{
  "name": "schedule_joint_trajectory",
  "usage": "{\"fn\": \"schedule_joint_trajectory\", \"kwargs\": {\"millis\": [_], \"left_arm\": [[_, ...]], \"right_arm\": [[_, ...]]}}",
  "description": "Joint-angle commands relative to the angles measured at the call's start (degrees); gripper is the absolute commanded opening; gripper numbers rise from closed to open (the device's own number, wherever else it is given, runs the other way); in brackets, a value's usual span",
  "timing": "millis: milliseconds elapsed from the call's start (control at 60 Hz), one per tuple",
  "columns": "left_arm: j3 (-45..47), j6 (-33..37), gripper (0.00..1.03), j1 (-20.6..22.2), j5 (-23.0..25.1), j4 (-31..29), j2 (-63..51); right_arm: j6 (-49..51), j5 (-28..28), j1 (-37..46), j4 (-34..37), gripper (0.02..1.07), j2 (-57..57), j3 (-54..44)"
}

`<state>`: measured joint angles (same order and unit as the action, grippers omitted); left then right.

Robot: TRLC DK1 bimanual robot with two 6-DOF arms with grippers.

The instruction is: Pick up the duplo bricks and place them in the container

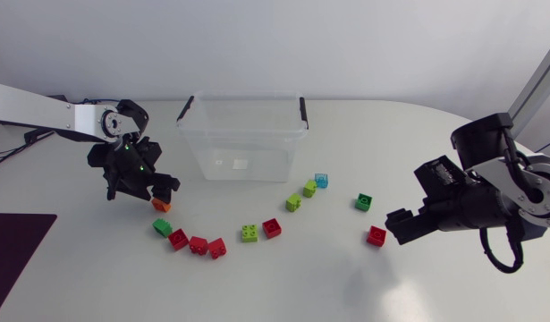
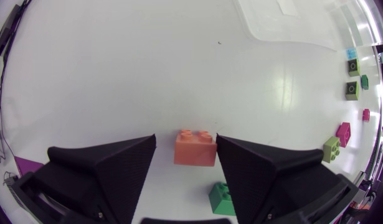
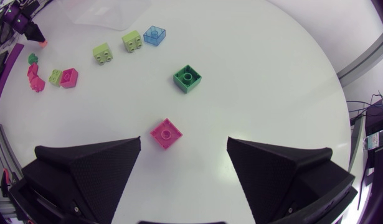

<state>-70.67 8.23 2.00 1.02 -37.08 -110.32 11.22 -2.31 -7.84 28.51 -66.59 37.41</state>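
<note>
**On the desk [image 1: 346, 286]: no brick yet in the container [image 1: 246, 134]**

On the desk, in front of the clear container, twelve bricks lie in a loose arc. None shows inside the container. Judged progress: nothing deposited, the whole set remaining. The first pick appears to be in hand at the robot's left end of the arc.

Left claw [image 2: 186, 139]: fingers spread. The orange brick [image 2: 195, 148] sits between them, close against the finger nearer the green brick [image 2: 222, 198]. A strip of bare desk shows between it and the other finger, so it is not pinched from two sides. It rests on the desk.

Right claw [image 3: 184, 142]: fingers spread wide, holding nothing. The red brick [image 3: 165, 134] lies on the desk just ahead of the gap, touching neither finger. A second green brick [image 3: 187, 78] lies beyond it.

Remaining, as judged: close on the orange brick, carry it over the container, release, then repeat for every other brick.
</note>
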Motion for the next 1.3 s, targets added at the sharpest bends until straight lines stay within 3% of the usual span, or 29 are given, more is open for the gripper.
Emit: {"fn": "schedule_joint_trajectory", "kwargs": {"millis": [0, 250, 517, 833, 967, 1083, 1233, 1283], "left_arm": [[-0.9, 1.2, 0.51, 0.2, 0.2, -0.9, -1.7], [0.8, 4.0, 0.31, 0.9, 1.0, -2.1, -1.7], [0.6, 5.8, 0.30, 1.3, 2.6, -5.5, 7.8], [-3.7, 5.6, 0.30, 2.2, 8.5, -6.5, 21.0], [-6.1, 3.3, 0.30, 2.8, 11.4, -4.1, 22.0], [-8.3, 0.8, 0.30, 3.3, 14.0, -1.4, 21.9], [-10.5, -3.0, 0.30, 6.0, 15.2, 4.4, 20.4], [-10.6, -4.4, 0.30, 7.0, 15.2, 7.1, 19.7]], "right_arm": [[1.3, 0.7, -0.3, -0.2, 1.02, -1.0, -0.6], [3.9, 2.0, -3.2, 0.5, 1.02, -2.6, -1.8], [21.1, -3.8, -3.2, 3.7, 1.02, -13.0, 2.8], [32.5, -4.0, -1.6, 2.7, 1.01, -25.5, 7.9], [34.8, -4.6, -0.3, 1.4, 0.87, -27.5, 8.0], [35.2, -5.1, 0.1, -0.7, 0.55, -27.5, 7.5], [34.1, -5.3, -0.4, -2.0, 0.39, -29.2, 7.8], [33.6, -5.3, -0.7, -2.0, 0.38, -29.5, 7.9]]}}
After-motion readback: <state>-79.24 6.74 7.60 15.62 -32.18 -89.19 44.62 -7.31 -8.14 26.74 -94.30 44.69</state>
